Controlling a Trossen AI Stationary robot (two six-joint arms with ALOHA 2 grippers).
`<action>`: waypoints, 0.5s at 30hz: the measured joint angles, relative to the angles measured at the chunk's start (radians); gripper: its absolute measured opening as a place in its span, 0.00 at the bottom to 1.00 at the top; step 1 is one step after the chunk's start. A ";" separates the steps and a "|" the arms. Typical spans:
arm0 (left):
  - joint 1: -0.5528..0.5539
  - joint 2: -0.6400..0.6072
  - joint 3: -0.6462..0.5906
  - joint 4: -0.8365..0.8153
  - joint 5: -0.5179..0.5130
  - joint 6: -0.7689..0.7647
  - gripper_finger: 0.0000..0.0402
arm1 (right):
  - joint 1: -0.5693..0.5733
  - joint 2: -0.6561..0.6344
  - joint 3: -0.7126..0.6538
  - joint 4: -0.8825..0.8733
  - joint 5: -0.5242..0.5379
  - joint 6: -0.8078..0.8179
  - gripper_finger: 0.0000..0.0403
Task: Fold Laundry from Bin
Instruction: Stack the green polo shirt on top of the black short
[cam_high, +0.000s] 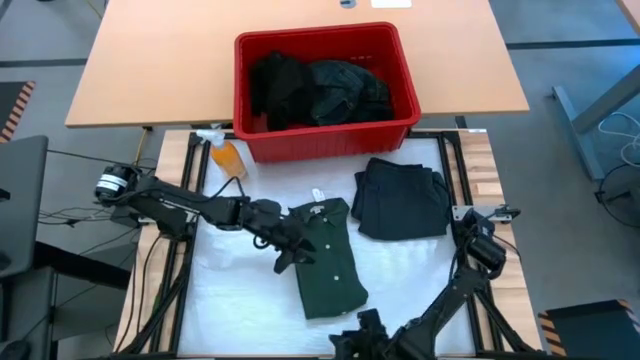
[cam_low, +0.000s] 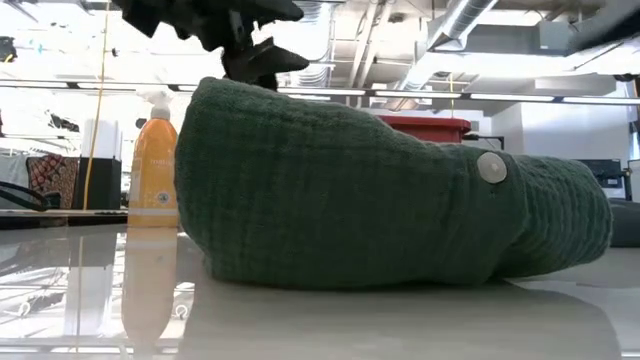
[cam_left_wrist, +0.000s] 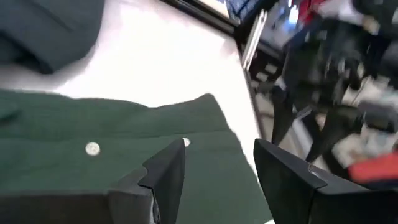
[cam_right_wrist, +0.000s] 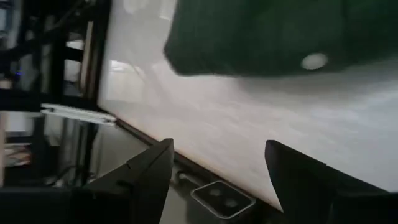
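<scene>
High view, left to right: orange spray bottle (cam_high: 228, 157) by the red ribbed bin (cam_high: 325, 142), dark clothes heaped inside. Left gripper (cam_high: 292, 250) hovers over the green shirt's (cam_high: 330, 268) left edge, fingers parted, nothing held. The shirt lies folded on the white mat (cam_high: 240, 300); waffle-knit, limp, light, likely to sag, so best pinched at hem or collar. Folded dark garment (cam_high: 402, 198) farther right. Right gripper (cam_right_wrist: 217, 177) waits near, spread wide, empty.
</scene>
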 joint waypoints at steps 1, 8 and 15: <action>-0.005 0.008 0.011 -0.013 0.001 0.038 0.45 | -0.001 -0.003 0.001 -0.018 -0.001 -0.010 0.70; -0.095 0.008 0.014 -0.038 0.006 0.397 0.45 | -0.011 -0.091 0.001 -0.184 -0.141 -0.632 0.70; -0.239 0.005 0.036 -0.058 -0.152 0.718 0.45 | -0.056 -0.185 0.003 -0.405 -0.183 -1.390 0.70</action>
